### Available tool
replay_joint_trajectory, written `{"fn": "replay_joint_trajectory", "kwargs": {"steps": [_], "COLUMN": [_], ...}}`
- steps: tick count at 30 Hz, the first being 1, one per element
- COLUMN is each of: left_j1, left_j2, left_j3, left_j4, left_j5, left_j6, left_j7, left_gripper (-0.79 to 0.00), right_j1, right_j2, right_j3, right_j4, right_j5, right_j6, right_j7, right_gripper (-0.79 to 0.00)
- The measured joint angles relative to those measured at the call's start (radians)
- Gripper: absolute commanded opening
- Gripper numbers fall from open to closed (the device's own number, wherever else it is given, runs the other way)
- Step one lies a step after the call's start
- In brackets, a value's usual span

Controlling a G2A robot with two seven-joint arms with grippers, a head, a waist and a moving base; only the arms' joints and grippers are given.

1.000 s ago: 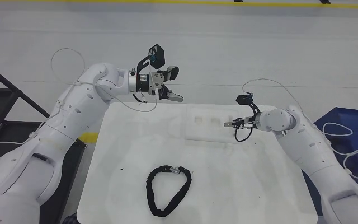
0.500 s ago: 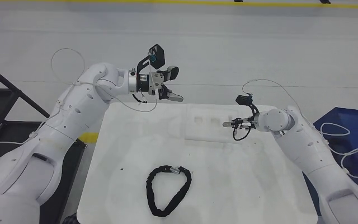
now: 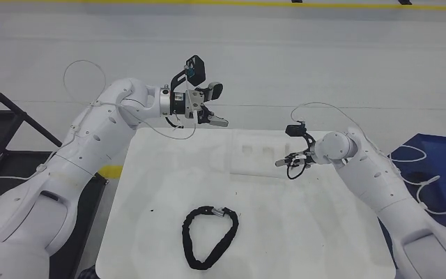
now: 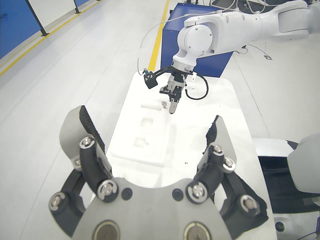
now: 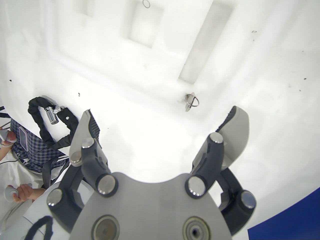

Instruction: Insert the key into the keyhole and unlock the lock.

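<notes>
Metal-fingered, our left hand [image 3: 217, 120] hangs spread above the far edge of the tabletop [image 3: 334, 230]; the black chain lock [image 3: 209, 236] lies near us. Our right wrist view finds the key [image 5: 190, 101] on the foam tray [image 5: 112, 63], near our spread right hand [image 5: 160, 118].

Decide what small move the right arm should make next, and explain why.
Probably lower the right gripper onto the key and close on it. Its jaws stand open and empty, the key lies loose on the foam tray close by, and the chain lock cannot be opened until the key is held.
</notes>
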State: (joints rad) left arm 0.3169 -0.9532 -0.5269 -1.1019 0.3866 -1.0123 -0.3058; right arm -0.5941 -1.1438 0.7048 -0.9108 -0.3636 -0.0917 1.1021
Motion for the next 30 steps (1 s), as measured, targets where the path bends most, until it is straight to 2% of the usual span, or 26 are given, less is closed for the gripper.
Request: {"fn": "replay_joint_trajectory", "kwargs": {"steps": [3, 4, 7, 9, 10, 13, 24, 27, 30], "left_j1": [0.0, 0.0, 0.0, 0.0, 0.0, 0.0, 0.0, 0.0, 0.0], "left_j2": [0.0, 0.0, 0.0, 0.0, 0.0, 0.0, 0.0, 0.0, 0.0], "left_j3": [0.0, 0.0, 0.0, 0.0, 0.0, 0.0, 0.0, 0.0, 0.0], "left_j4": [0.0, 0.0, 0.0, 0.0, 0.0, 0.0, 0.0, 0.0, 0.0], "left_j5": [0.0, 0.0, 0.0, 0.0, 0.0, 0.0, 0.0, 0.0, 0.0], "left_j6": [0.0, 0.0, 0.0, 0.0, 0.0, 0.0, 0.0, 0.0, 0.0], "left_j7": [0.0, 0.0, 0.0, 0.0, 0.0, 0.0, 0.0, 0.0, 0.0], "left_gripper": [0.0, 0.0, 0.0, 0.0, 0.0, 0.0, 0.0, 0.0, 0.0], "right_j1": [0.011, 0.015, 0.028, 0.034, 0.037, 0.044, 0.054, 0.057, 0.059], "right_j2": [-0.014, -0.018, -0.029, -0.037, -0.039, -0.048, -0.074, -0.081, -0.088], "right_j3": [-0.016, -0.019, -0.032, -0.039, -0.041, -0.042, -0.062, -0.067, -0.07], "right_j4": [0.033, 0.041, 0.066, 0.08, 0.086, 0.108, 0.152, 0.164, 0.176], "right_j5": [-0.002, -0.002, -0.011, -0.017, -0.02, -0.018, -0.05, -0.058, -0.06], "right_j6": [-0.001, -0.001, 0.012, 0.029, 0.038, 0.06, 0.097, 0.104, 0.108], "right_j7": [-0.008, -0.01, -0.003, 0.001, -0.001, -0.008, -0.011, -0.007, -0.008], "right_gripper": [0.0, -0.022, -0.172, -0.237, -0.308, -0.394, -0.462, -0.511, -0.514]}}
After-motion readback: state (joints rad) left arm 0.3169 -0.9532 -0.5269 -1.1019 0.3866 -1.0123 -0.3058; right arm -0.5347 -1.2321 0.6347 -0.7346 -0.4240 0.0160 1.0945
